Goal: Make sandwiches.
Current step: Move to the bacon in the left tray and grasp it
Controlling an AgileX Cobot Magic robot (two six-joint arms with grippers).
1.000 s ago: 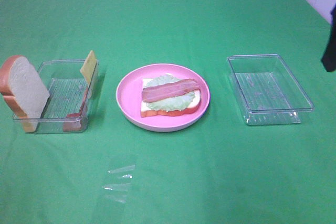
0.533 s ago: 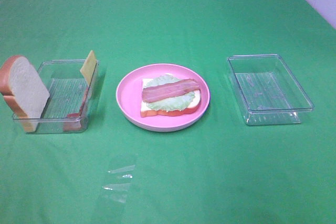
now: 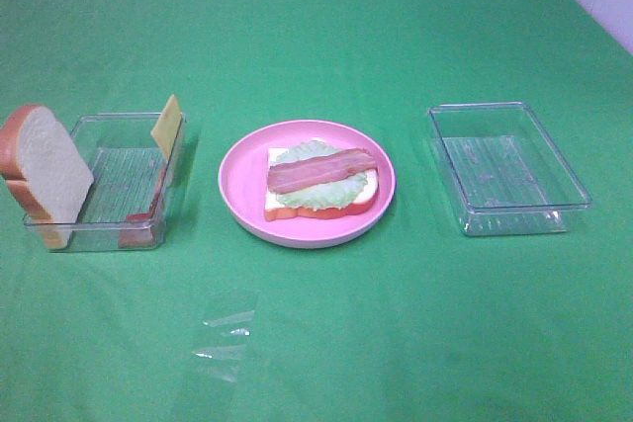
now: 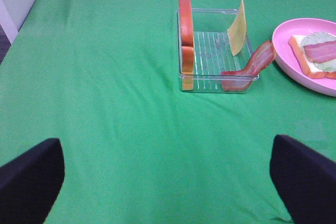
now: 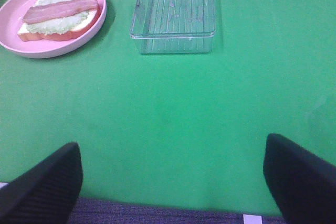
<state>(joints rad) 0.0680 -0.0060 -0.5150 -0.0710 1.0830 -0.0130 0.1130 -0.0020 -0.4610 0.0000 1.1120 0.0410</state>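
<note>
The partly built sandwich [image 3: 321, 181] lies on the pink plate [image 3: 239, 185] in the middle: one white bread slice, pale lettuce and a reddish bacon strip on top. It also shows in the right wrist view as the sandwich [image 5: 60, 17]. A second bread slice [image 3: 45, 170] leans on the left clear tray [image 3: 124, 177], with a yellow cheese square [image 3: 166, 124] against its far wall. The left wrist view shows a bacon strip [image 4: 253, 66] draped over that tray's edge. My left gripper [image 4: 168, 182] and right gripper [image 5: 170, 187] are both open, empty and well back from the food.
An empty clear tray [image 3: 509, 170] stands right of the plate, also seen as the tray [image 5: 175, 14]. A crumpled bit of clear film [image 3: 226, 338] lies near the front of the green cloth. Neither arm shows in the high view.
A dark part of the right arm at the high view's right edge a second ago has withdrawn out of that view. Nothing on the table has moved.
</note>
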